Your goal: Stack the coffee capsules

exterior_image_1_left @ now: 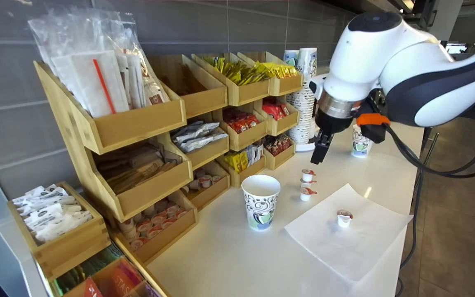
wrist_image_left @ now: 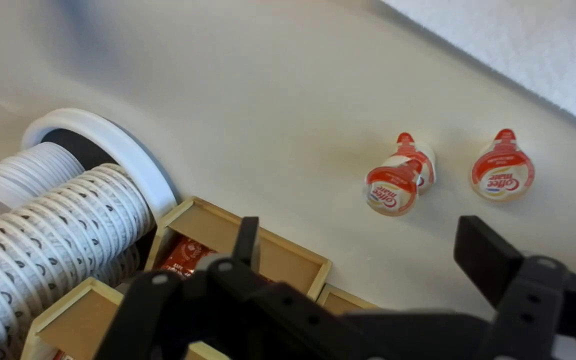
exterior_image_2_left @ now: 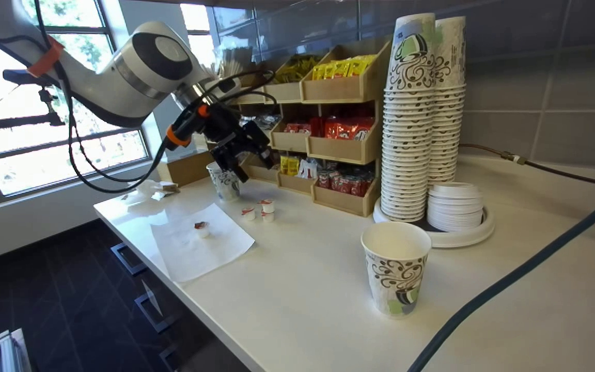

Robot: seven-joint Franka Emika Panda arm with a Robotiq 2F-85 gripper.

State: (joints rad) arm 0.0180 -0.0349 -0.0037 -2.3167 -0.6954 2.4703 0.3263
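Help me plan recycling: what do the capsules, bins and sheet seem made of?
Capsules: probably smooth plastic, topped with film or foil; white and cup-shaped, with printed tops and pull tabs.
Bins: likely wood or bamboo, satin; pale tan with faint grain-like streaks.
Sheet: apparently paper, matte; thin, with a faintly mottled surface in the wrist view.

Red-topped coffee capsule (wrist_image_left: 392, 191) atop another (wrist_image_left: 422, 159)

Plastic capsules (wrist_image_left: 502, 175), glossy countertop (exterior_image_1_left: 221, 255)

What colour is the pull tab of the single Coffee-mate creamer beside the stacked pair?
Its pull tab is red, clearest in the wrist view.
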